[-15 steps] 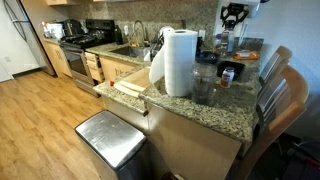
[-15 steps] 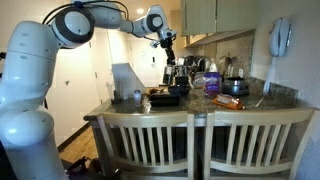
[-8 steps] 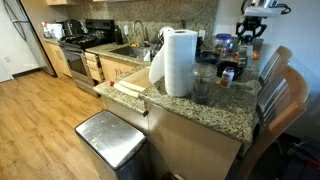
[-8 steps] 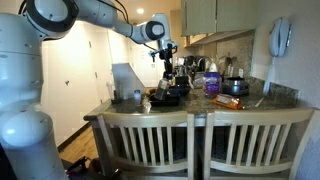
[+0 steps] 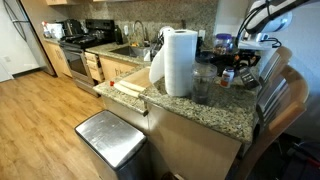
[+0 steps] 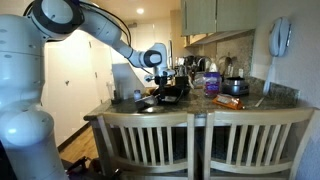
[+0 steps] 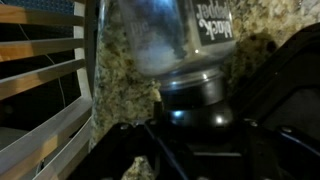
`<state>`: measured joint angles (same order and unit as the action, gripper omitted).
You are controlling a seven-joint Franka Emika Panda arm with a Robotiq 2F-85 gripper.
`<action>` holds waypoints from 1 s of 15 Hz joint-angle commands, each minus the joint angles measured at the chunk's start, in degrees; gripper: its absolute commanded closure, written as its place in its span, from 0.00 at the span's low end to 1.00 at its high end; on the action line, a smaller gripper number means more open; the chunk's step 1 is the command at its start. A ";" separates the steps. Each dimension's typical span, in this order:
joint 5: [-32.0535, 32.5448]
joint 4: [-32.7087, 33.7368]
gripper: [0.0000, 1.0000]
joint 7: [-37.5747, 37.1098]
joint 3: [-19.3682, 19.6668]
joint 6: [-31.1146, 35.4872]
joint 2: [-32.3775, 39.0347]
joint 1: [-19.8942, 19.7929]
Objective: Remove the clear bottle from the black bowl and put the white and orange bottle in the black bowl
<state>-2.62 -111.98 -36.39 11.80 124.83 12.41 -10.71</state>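
Note:
In the wrist view a clear bottle (image 7: 160, 40) with a dark cap fills the space between the dark fingers of my gripper (image 7: 195, 112), which is shut on it above the speckled granite counter (image 7: 120, 80). In both exterior views the gripper (image 5: 243, 68) (image 6: 160, 88) hangs low over the counter, beside the clutter. The small white and orange bottle (image 5: 228, 74) stands just beside it on the counter. A low dark shape (image 6: 172, 97) beside the gripper may be the black bowl; I cannot tell for sure.
A tall paper-towel roll (image 5: 178, 62) and a clear container (image 5: 205, 80) stand near the counter's edge. A purple-lidded jar sits further back. Wooden chairs (image 6: 200, 140) line the counter, and a metal bin (image 5: 110, 140) stands on the floor.
The arm has come down from high above the counter to just over it, shifting sideways. The jaws have kept the same grip.

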 commanded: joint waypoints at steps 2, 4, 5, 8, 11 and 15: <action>1.91 -2.92 0.66 -3.51 0.82 4.72 0.02 1.70; 3.48 -3.13 0.66 -6.09 1.17 5.61 -0.01 2.17; 5.05 -2.93 0.16 -9.09 1.61 5.71 0.11 2.60; 3.33 -1.62 0.28 -6.62 0.76 3.65 0.58 1.98; 3.33 -1.59 0.15 -6.60 0.76 3.65 0.58 2.00; 3.33 -1.59 0.04 -6.60 0.76 3.65 0.58 2.01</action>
<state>0.83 -113.68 -43.12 12.18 128.61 12.95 -9.03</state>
